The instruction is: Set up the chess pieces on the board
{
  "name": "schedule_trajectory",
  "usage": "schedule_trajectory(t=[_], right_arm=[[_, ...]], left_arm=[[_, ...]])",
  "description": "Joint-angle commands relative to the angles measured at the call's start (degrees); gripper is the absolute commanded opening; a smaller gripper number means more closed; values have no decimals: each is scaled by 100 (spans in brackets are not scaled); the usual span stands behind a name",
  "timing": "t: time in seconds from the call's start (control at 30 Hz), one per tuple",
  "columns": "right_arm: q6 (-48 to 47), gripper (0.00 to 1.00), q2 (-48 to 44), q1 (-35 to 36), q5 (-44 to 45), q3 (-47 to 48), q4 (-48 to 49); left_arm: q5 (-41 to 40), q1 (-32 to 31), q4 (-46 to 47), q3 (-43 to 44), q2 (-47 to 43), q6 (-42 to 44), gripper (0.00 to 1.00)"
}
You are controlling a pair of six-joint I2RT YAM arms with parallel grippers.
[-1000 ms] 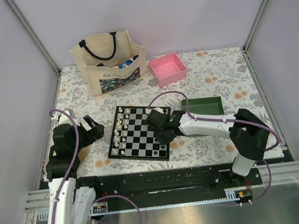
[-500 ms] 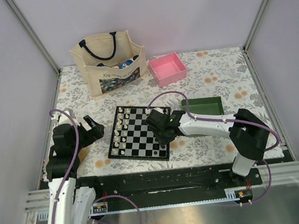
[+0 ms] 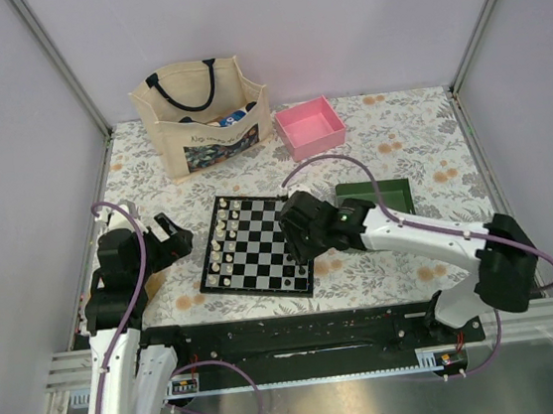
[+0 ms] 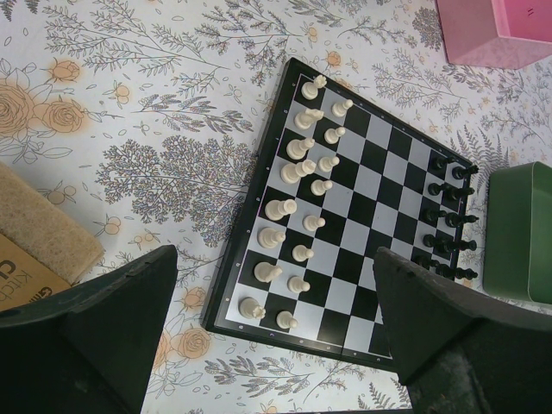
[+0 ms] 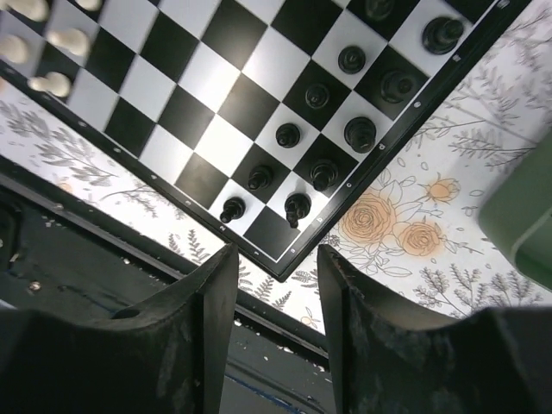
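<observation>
Flowered cloth is seen over the whole worktop [image 3: 420,151], and a beige tote bag [image 3: 200,106] is placed at its far side with a pink box [image 3: 310,128] beside it. The board [image 3: 252,255] is laid near the front, between the two arms, just beside a green tray [image 3: 395,191]. The left fingers [image 4: 121,336] are held wide apart and empty, left of the board. The right fingers [image 5: 194,328] are kept a little apart above its near right corner, with nothing gripped. The chess pieces [image 5: 317,95] are stood in two rows along the right edge, the cream chessmen [image 4: 297,207] along the left.
</observation>
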Motion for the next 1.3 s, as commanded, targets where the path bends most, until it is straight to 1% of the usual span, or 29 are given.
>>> schedule_trajectory(t=[0.0, 0.1, 0.27, 0.3, 0.5, 0.57, 0.9, 1.1, 1.27], right_arm=[[-8, 52, -769, 62, 487, -96, -20], [-43, 56, -1129, 62, 847, -219, -29], [-87, 66, -1710, -156, 1524, -517, -29], [-87, 69, -1789, -270, 1577, -596, -38], [-139, 77, -1965, -1368, 1323, -957, -100], [-201, 79, -1922, -1615, 1332, -1036, -100], [-377, 78, -1211, -2793, 445, -1089, -135], [-368, 77, -683, -3048, 260, -1177, -135], [-324, 74, -445, -3181, -56, -1335, -117]], left_arm=[[-88, 18, 268, 19, -35, -23, 99], [-97, 18, 268, 11, -70, -15, 99], [-71, 18, 268, 2, -79, -23, 99], [-71, 18, 268, 2, -71, -15, 99], [-53, 18, 260, -7, -62, -23, 99], [-71, 18, 268, -7, -62, -23, 99], [-53, 18, 286, 10, 17, -23, 99], [-18, 18, 286, 28, 263, 3, 99], [-18, 10, 277, 28, 290, 3, 99]])
